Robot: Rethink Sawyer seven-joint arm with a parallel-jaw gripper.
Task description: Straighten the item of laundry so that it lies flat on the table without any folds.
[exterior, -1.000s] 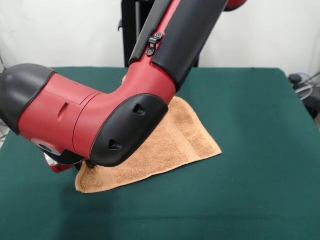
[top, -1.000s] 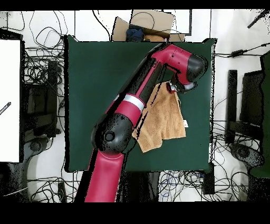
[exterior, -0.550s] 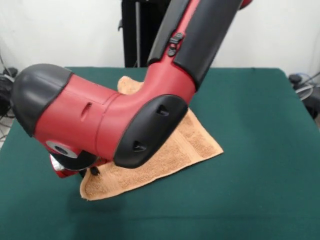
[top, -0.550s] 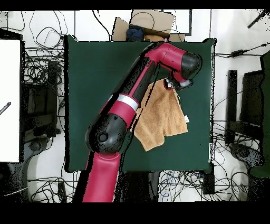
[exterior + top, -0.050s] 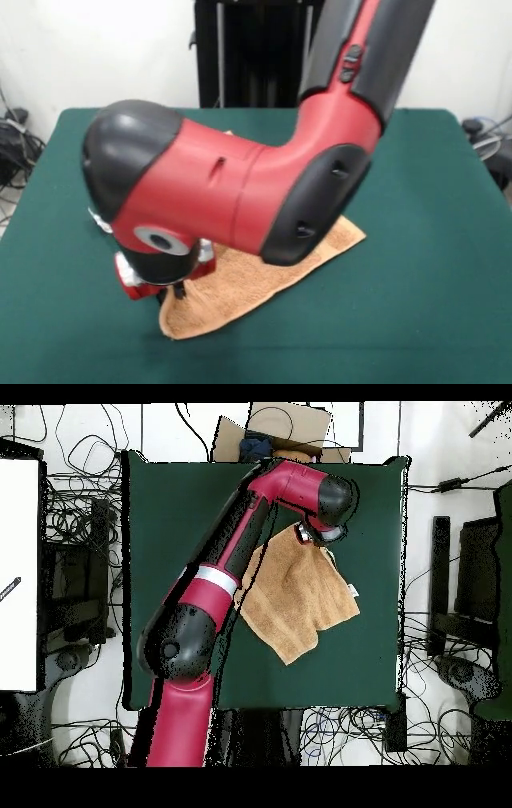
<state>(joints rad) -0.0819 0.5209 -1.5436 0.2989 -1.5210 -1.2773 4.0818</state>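
On the table (image 5: pixel 180 504), the towel (image 5: pixel 295 599) shows a small unreadable white tag (image 5: pixel 352 590). The gripper (image 5: pixel 172 290) sits at one towel corner; its state cannot be determined.

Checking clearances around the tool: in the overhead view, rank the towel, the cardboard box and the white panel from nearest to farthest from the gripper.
1. Towel: at the gripper, just below it.
2. Cardboard box: beyond the table's top edge.
3. White panel: far left, off the table.

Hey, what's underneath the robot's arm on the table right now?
The orange-tan towel lies on the green table, partly under the arm. Its corner at the end effector and its edge beneath the arm are covered, so folds there can't be seen.
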